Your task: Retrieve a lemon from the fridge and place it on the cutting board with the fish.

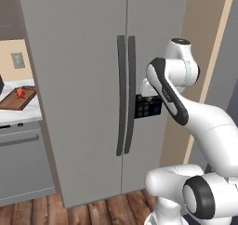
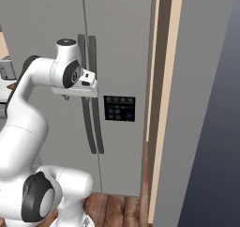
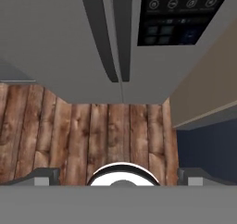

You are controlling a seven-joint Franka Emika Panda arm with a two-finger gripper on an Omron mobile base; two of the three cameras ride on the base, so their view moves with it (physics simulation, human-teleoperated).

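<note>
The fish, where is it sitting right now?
In the left base view, the fish lies on the cutting board on the counter at the far left, left of the closed fridge.

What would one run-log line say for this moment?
phase: facing shut tall grey double-door fridge | gripper: open, empty | red-orange fish: on brown wooden cutting board | yellow lemon: not yet fetched

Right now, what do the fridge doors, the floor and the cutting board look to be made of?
The fridge: likely painted or brushed metal, judging by its flat matte grey doors without glare; its handles are darker, possibly metal or plastic. The floor: wood planks, with visible grain, knots and seams. The cutting board: apparently wood, brown with a darker rim; too small to confirm grain.
</note>
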